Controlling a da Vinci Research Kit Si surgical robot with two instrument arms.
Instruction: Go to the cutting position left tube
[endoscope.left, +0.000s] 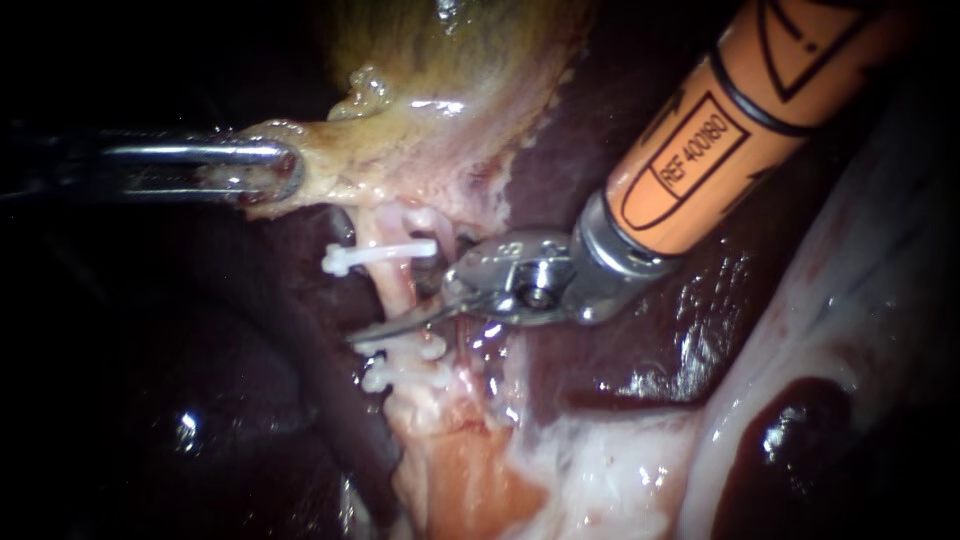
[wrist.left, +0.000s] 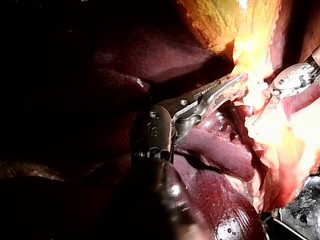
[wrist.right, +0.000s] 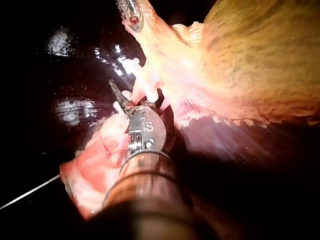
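2 instruments of mine are at work on the tissue. My left instrument (endoscope.left: 278, 170) comes in from the left, and its claw is clamped on the pale yellowish edge of the gallbladder (endoscope.left: 440, 90), with tissue pinched between both halves. The left wrist view shows the same hold on that bright edge (wrist.left: 232, 84). A thin pink tube (endoscope.left: 388, 290) runs down from the gallbladder's lower border, with the dark red liver (endoscope.left: 640, 340) on either side of it. 1 white clip (endoscope.left: 380, 256) lies across the tube high up, and 2 lower clips (endoscope.left: 400, 365) sit close together further down. My right instrument (endoscope.left: 400, 305), on an orange shaft from the upper right, has its claw on the bare stretch of tube between the upper clip and the lower pair. That claw is open. 1 slim blade reaches across the tube just above the lower clips, and the other half sits on the tube's right side near the end of the upper clip. In the right wrist view the claw (wrist.right: 137, 95) gapes with the pink tube (wrist.right: 145, 92) lying in the gap. I cannot tell whether both halves touch it. Beyond it in that view hangs the gallbladder (wrist.right: 260, 60), held at its edge by my left instrument (wrist.right: 131, 15)
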